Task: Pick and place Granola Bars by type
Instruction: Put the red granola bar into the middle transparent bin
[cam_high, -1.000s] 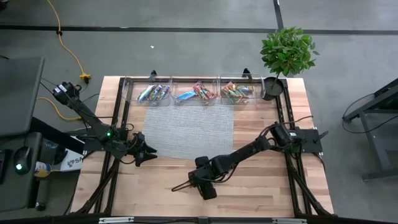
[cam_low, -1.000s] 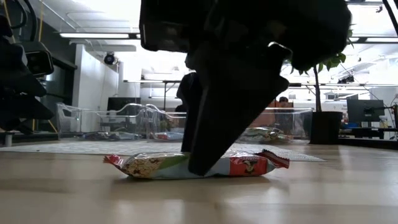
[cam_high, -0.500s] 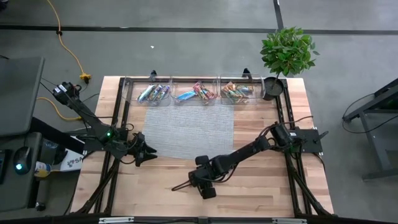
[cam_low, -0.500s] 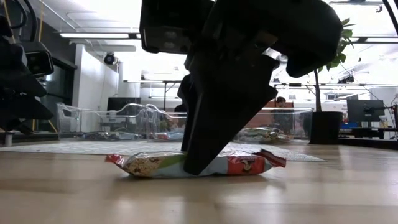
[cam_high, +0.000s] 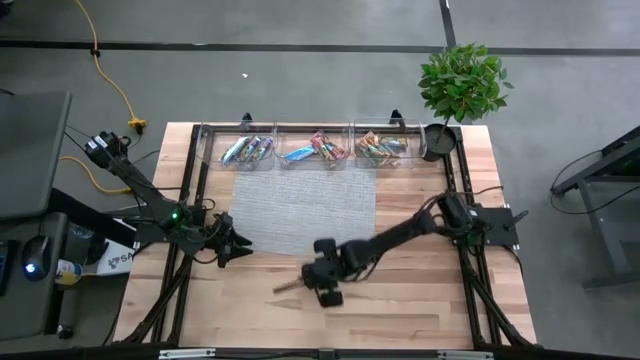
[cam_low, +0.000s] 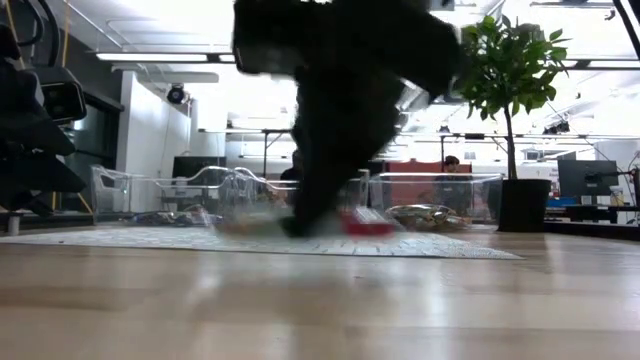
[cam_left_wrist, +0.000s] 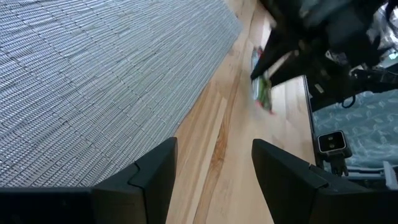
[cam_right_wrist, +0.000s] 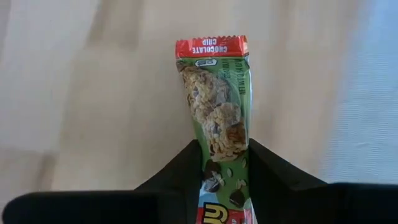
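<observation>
- Right wrist view: the right gripper (cam_right_wrist: 224, 163) has its two dark fingers pinched on a green granola bar (cam_right_wrist: 217, 118), red crimped end marked "chocolate chip" pointing straight away from the wrist, so the bar's long axis runs in line with the fingers.
- From above, that bar (cam_high: 287, 286) pokes out of the right gripper (cam_high: 318, 283) toward the left arm's side, lying roughly level, over bare wood just off the near edge of the grey mat (cam_high: 300, 205).
- From table height the bar looks clear of the tabletop, though it is smeared there, so I would not swear to it.
- The three clear bins (cam_high: 320, 147) sit along the far edge, beyond the mat; the greenish bars look to be in the right-hand one (cam_high: 385, 148), but I'd guess the carry goes nearly straight away, to the middle one.
- The left gripper (cam_high: 232, 242) waits by the mat's near-left corner, fingers spread, holding nothing; the right arm is plainly the one at work.
</observation>
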